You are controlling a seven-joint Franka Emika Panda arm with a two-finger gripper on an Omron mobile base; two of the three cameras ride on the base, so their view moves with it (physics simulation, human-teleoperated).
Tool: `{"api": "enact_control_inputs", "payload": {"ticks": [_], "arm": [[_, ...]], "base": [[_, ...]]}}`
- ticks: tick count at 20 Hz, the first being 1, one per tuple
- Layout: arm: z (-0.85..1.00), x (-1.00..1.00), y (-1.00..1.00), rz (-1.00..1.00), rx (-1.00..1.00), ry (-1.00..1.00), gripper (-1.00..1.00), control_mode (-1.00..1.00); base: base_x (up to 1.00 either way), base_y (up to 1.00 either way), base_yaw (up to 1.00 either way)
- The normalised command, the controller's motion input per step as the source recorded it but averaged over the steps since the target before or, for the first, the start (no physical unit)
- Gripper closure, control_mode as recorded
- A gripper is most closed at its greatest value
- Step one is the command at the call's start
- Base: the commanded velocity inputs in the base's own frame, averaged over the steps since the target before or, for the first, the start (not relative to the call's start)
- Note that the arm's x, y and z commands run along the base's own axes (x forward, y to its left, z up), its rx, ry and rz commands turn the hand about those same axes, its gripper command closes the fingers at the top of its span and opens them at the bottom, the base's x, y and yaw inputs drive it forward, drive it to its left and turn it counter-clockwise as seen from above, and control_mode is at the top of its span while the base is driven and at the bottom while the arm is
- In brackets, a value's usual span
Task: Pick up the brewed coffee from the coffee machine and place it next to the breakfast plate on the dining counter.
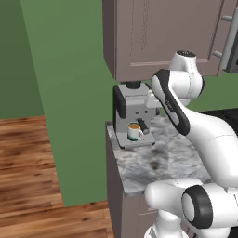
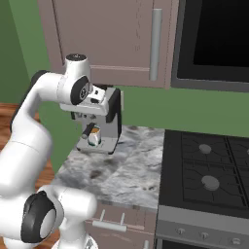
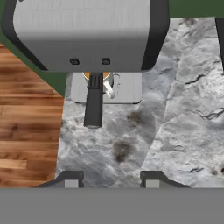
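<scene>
So the mug (image 1: 134,131) is sitting on the drip tray (image 1: 137,142) of the machine (image 1: 131,113), right under the brew head, with brown coffee visible in it and the teal band round the bottom. In the left base view its handle points toward the right of the picture, next to the black portafilter handle (image 1: 144,127) that sticks out over the tray. From the hand view you mostly see the machine's flat silver top, with just a sliver of the mug (image 3: 104,79) peeking out below the front edge, and the portafilter handle (image 3: 93,103) running across it.

The machine is parked at the far left corner of the marbled bench (image 1: 163,160), back against the green wall (image 1: 69,83), with a mauve wall cabinet (image 1: 158,32) right above it. No brand name or lettering I can read on it; there are two small dark marks on the front edge in the hand view, but they're too tiny to make out.

The tool (image 3: 113,180) hangs above the bench in front of the machine, well clear of the mug, fingers spread apart with nothing between them. A couple of dark smudges sit on the stone below it.

To the right of the bench there's a black stove (image 2: 206,170), and a dark microwave (image 2: 216,39) overhead. Wood floor (image 1: 28,176) off to the left.
</scene>
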Motion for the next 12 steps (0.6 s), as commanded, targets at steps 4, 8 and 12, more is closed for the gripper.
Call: {"api": "enact_control_inputs", "payload": {"ticks": [4, 8, 12], "arm": [[-0.27, -0.06, 0.05, 0.06, 0.0, -0.08, -1.0, -1.0], [-0.5, -0.11, 0.04, 0.23, 0.0, -0.22, -1.0, -1.0], [-0.52, -0.01, 0.0, 0.39, 0.0, -0.2, -1.0, -1.0]], "base": [[0.0, 0.0, 0.0], [0.0, 0.0, 0.0], [0.0, 0.0, 0.0]]}}
